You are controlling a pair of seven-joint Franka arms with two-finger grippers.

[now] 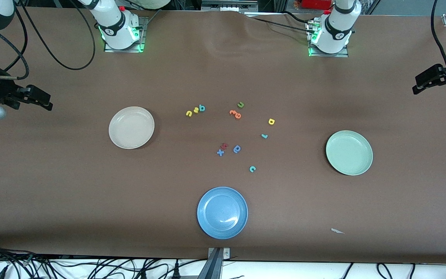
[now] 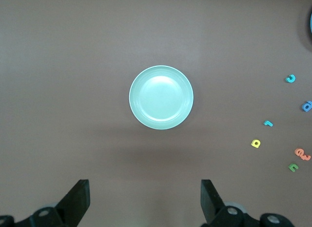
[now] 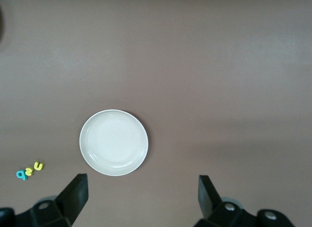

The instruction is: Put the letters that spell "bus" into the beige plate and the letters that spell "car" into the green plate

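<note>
Letters lie in a loose bunch near the middle of the table (image 1: 52, 201), and nothing is in a plate yet. Both arms wait high up. The left gripper (image 2: 145, 200) hangs over the table near the green plate (image 1: 349, 152), with its jaws spread wide and empty. The right gripper (image 3: 142, 197) hangs over the table near the beige plate (image 1: 131, 127), also spread wide and empty.

The yellow "u" (image 1: 189, 113), the yellow "s" (image 1: 196, 110) and the teal "b" (image 1: 202, 108) sit in a tight row, touching or almost touching, toward the edge where the arms stand. I think that is the tricky bit. The jaws could grab two at once, or push one letter away while they pinch the next.

A green "u" (image 1: 241, 104) lies just beside an orange letter (image 1: 235, 114). It could get picked by mistake, since it has the same shape as the yellow one.

The yellow "a" (image 1: 271, 121), the teal "r" (image 1: 264, 136) and the teal "c" (image 1: 252, 169) lie apart from each other, so they look easier. But a darker blue letter (image 1: 237, 148) sits between them and the red and blue letters (image 1: 222, 149), and it looks a lot like an "a".

The blue plate (image 1: 222, 212), near the front edge, is close to the "c". A letter could land there by mistake. The letters are so small and flat that the jaws might slip off them too.
</note>
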